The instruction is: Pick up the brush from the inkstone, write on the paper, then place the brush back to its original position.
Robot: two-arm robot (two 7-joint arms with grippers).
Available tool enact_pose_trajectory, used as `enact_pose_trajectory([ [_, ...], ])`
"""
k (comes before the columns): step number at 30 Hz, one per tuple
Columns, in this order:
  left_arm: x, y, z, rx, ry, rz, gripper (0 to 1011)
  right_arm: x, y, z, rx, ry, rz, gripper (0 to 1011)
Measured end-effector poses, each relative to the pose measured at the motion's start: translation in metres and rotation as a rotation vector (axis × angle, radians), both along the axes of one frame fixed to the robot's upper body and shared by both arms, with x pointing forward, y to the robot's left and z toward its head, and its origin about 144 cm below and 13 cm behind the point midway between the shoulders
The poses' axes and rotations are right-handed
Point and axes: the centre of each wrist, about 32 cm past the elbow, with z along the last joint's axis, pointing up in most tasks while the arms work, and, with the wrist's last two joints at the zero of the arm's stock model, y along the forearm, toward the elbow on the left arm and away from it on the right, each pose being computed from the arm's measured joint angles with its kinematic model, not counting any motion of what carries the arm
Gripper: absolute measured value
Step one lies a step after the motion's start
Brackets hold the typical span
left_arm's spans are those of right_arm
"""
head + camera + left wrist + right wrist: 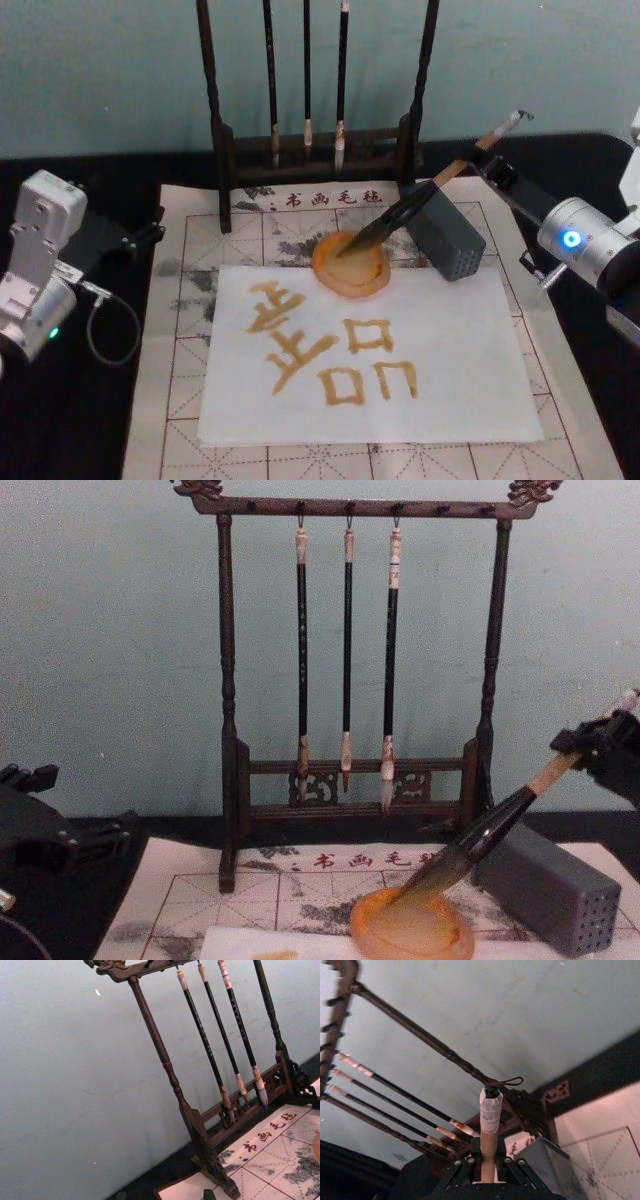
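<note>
Head view gave strokes on paper (462, 345); wrist view, my right pincer (489, 1176) clamped on brush (489, 1132), bristles below in inkstone (355, 282); left pincer (140, 236) idle.

Silver-white left arm (40, 265), green light, grey cable loop (110, 335); silver right arm (585, 245), blue ring light; black left gripper (150, 230), right gripper (485, 160)

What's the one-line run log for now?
right tool: shut on brush | brush tip: in inkstone | paper: written on | left tool: parked at left
</note>
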Motion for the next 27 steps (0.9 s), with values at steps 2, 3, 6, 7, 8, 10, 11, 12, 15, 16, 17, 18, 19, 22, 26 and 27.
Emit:
enact_pose_trajectory([
  [2, 0.000, 0.000, 0.000, 0.000, 0.000, 0.000, 1001, 0.001, 0.000, -0.001, 0.010, 0.022, -0.004, 179],
  [3, 0.000, 0.000, 0.000, 0.000, 0.000, 0.000, 1001, 0.002, 0.001, -0.002, 0.019, 0.039, -0.008, 179],
  [6, 0.000, 0.000, 0.000, 0.000, 0.000, 0.000, 1001, 0.004, 0.002, -0.003, 0.034, 0.066, -0.016, 179],
  [7, 0.000, 0.000, 0.000, 0.000, 0.000, 0.000, 1001, 0.005, 0.002, -0.004, 0.037, 0.071, -0.018, 179],
  [8, 0.000, 0.000, 0.000, 0.000, 0.000, 0.000, 1001, 0.005, 0.002, -0.004, 0.041, 0.077, -0.019, 179],
  [10, 0.000, 0.000, 0.000, 0.000, 0.000, 0.000, 1001, 0.007, 0.003, -0.005, 0.047, 0.089, -0.023, 179],
  [11, 0.000, 0.000, 0.000, 0.000, 0.000, 0.000, 1001, 0.008, 0.004, -0.005, 0.049, 0.093, -0.024, 179],
  [12, 0.000, 0.000, 0.000, 0.000, 0.000, 0.000, 1001, 0.009, 0.004, -0.006, 0.051, 0.099, -0.026, 179],
  [15, 0.000, 0.000, 0.000, 0.000, 0.000, 0.000, 1001, 0.011, 0.006, -0.007, 0.055, 0.111, -0.030, 178],
  [16, 0.000, 0.000, 0.000, 0.000, 0.000, 0.000, 1001, 0.011, 0.006, -0.007, 0.056, 0.115, -0.031, 179],
  [17, 0.000, 0.000, 0.000, 0.000, 0.000, 0.000, 1001, 0.012, 0.006, -0.007, 0.056, 0.117, -0.032, 179],
  [18, 0.000, 0.000, 0.000, 0.000, 0.000, 0.000, 1001, 0.012, 0.007, -0.008, 0.058, 0.119, -0.033, 179],
  [19, 0.000, 0.000, 0.000, 0.000, 0.000, 0.000, 1001, 0.013, 0.007, -0.008, 0.059, 0.125, -0.035, 179],
  [22, 0.000, 0.000, 0.000, 0.000, 0.000, 0.000, 1001, 0.014, 0.008, -0.010, 0.061, 0.132, -0.041, 179],
  [26, 0.000, 0.000, 0.000, 0.000, 0.000, 0.000, 1001, 0.015, 0.010, -0.011, 0.064, 0.139, -0.045, 179],
  [27, 0.000, 0.000, 0.000, 0.000, 0.000, 0.000, 1001, 0.015, 0.010, -0.012, 0.065, 0.141, -0.045, 179],
])
